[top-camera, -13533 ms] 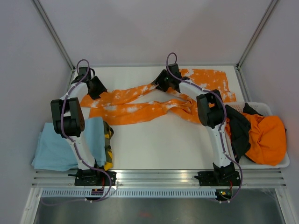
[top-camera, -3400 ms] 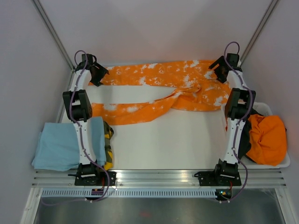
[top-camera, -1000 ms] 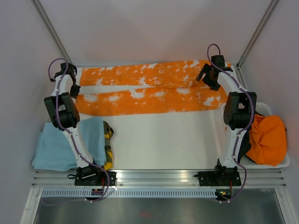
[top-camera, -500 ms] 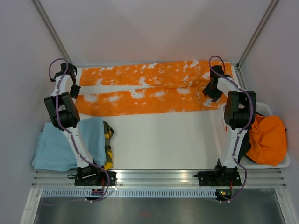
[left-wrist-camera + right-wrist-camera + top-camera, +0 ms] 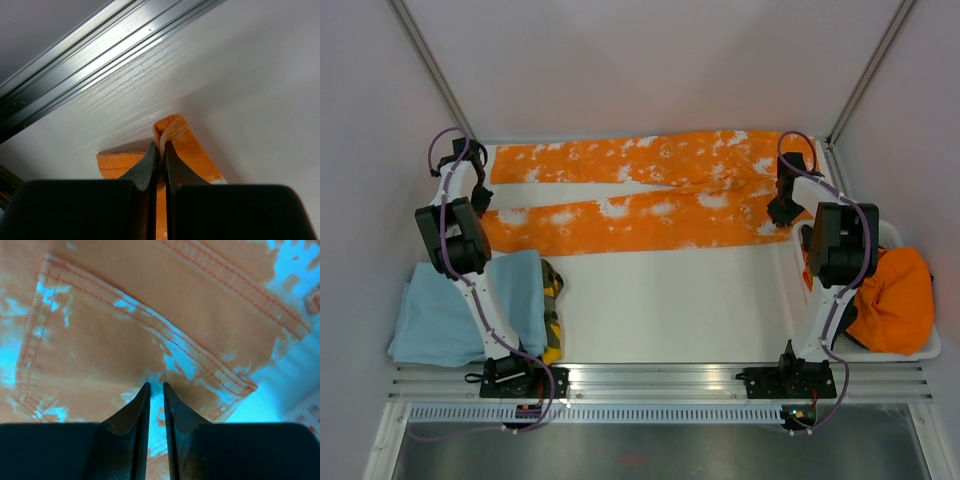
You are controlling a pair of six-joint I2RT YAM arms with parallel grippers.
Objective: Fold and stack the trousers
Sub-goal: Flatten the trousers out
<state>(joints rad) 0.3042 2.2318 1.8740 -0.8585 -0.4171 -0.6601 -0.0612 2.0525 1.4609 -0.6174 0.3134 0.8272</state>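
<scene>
The trousers (image 5: 640, 190) lie spread flat along the 12 o'clock edge of the worktop (image 5: 660, 300). Both legs run toward 9 o'clock and the waist sits at 2 o'clock.

Left gripper (image 5: 161, 150): closed, with its jaws clamped on a folded leg hem at 10 o'clock in the top view.

Right gripper (image 5: 156, 386): positioned at the waist end beside a stitched pocket seam. Its jaws are almost together with the mottled fabric flat beneath them.

A light blue cloth (image 5: 440, 315) lies at 8 o'clock.
</scene>
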